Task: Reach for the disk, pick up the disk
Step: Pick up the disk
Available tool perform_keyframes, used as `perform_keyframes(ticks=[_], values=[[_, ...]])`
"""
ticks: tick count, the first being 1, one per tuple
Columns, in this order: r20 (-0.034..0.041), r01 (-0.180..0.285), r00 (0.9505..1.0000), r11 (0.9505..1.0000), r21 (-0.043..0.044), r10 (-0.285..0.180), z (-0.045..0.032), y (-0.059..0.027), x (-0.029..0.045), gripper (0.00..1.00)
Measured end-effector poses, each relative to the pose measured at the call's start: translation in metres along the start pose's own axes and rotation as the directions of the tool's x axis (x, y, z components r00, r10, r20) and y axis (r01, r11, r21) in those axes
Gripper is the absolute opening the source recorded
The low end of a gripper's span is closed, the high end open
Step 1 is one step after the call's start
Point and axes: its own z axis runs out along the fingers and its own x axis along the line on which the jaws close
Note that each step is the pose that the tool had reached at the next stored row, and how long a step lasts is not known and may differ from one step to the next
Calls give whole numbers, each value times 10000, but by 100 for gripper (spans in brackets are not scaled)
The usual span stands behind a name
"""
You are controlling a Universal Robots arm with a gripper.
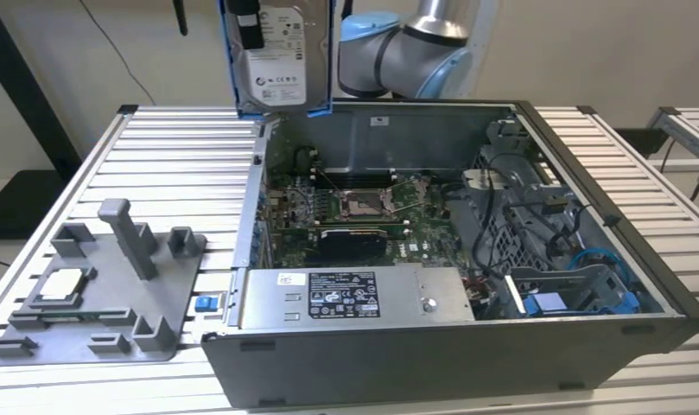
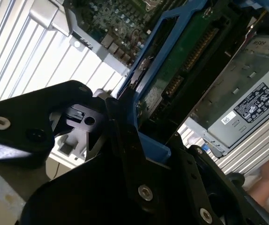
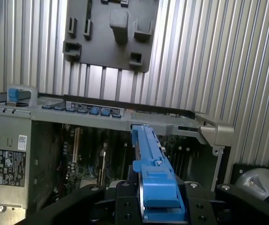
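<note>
Ribbed aluminium counter (image 1: 165, 147) carries an open computer case (image 1: 441, 363) in the exterior view. A grey fixture (image 1: 107, 294) on that view's left holds a small chip (image 1: 59, 285). High over the case's back corner the disk (image 1: 282, 65) hangs upright in the air, label towards the camera, clear of both case and counter. The gripper (image 1: 252, 26) holds it near the top, one black finger across its face, and the arm (image 1: 413, 52) stands behind.

In the second wrist view the gripper (image 2: 125, 126) is clamped on the disk (image 2: 181, 65), whose green board side and blue frame show, with the case beneath.

In the first wrist view the disk's blue edge (image 3: 151, 164) runs out from the gripper (image 3: 155, 201), seemingly pinched from both sides. Below it are the case (image 3: 162, 119) and the fixture (image 3: 111, 33).
</note>
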Motion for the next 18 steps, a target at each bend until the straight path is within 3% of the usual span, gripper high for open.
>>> perform_keyframes(ticks=[18], values=[[0, 1, 10000, 10000, -1, -1, 45, -585, 60, 0]])
